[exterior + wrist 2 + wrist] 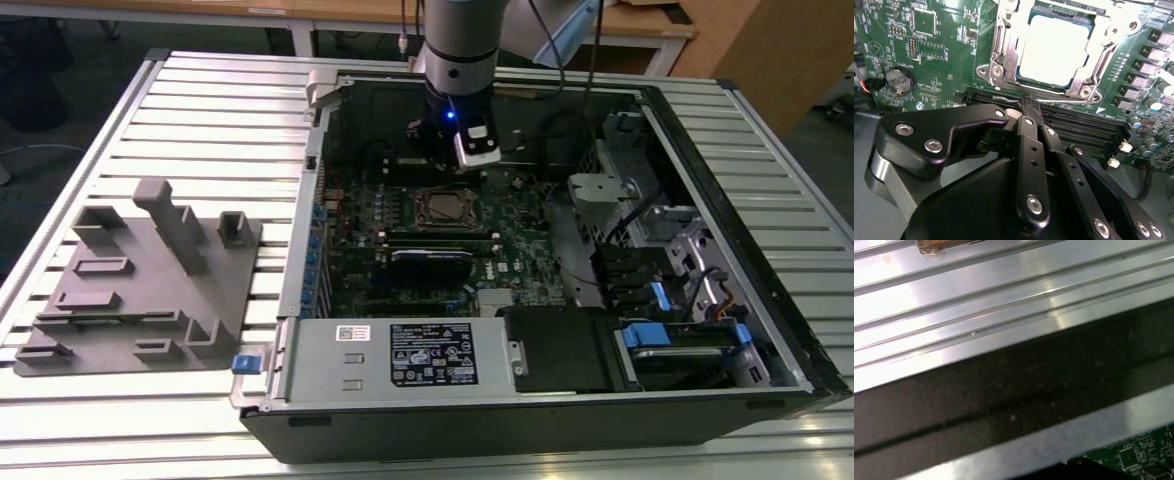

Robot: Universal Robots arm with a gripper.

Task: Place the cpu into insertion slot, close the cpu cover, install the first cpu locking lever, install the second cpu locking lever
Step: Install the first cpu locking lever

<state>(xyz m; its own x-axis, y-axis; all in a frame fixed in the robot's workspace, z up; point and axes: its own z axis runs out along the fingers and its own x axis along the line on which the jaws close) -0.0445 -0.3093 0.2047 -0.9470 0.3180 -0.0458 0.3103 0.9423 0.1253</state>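
OPEN CASE, CHIP SEATED: Inside the computer case (pixel 534 425), the gripper (pixel 1028 106) hovers with its fingers drawn together, nothing visible between them, just above the long black memory slots (pixel 1084 125) bordering the insertion slot (pixel 1074 17). The cpu (pixel 1054 50) lies in that slot, framed by the cpu cover (pixel 1004 55), apparently lowered flat. A coin battery (pixel 899 80) sits nearby. A grey fixture (pixel 147 270) rests on the slatted table (pixel 200 120), well apart.

an open computer case (pixel 534 425) sits on a ribbed metal table (pixel 200 110). a grey fixture (pixel 147 300) lies beside it
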